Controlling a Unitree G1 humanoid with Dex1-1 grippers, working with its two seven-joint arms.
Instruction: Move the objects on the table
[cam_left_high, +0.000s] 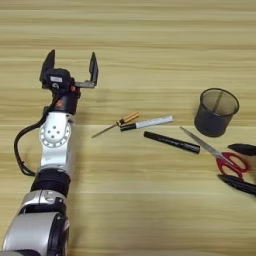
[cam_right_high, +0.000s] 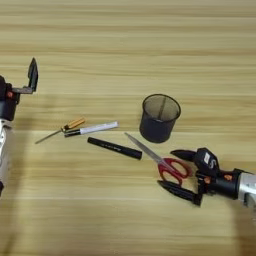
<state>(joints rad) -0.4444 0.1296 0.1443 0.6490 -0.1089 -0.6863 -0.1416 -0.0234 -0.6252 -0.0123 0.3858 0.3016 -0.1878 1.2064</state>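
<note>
A black wire-mesh pen cup (cam_right_high: 159, 120) stands upright right of centre on the wooden table (cam_left_high: 150, 40). In front of it lie red-handled scissors (cam_right_high: 170, 168), blades pointing up-left. My right gripper (cam_right_high: 175, 172) is open, one black finger on each side of the red handles, low at the table. Left of the cup lie a black marker (cam_right_high: 115, 148), a white pen (cam_right_high: 95, 129) and a small amber-handled tool (cam_right_high: 65, 127). My left gripper (cam_left_high: 71, 65) is open and empty at the far left, beyond the tool.
The left arm (cam_left_high: 52, 150) stretches from the near-left corner up toward its gripper, with a black cable looping beside it. The right forearm (cam_right_high: 240, 185) enters from the right edge.
</note>
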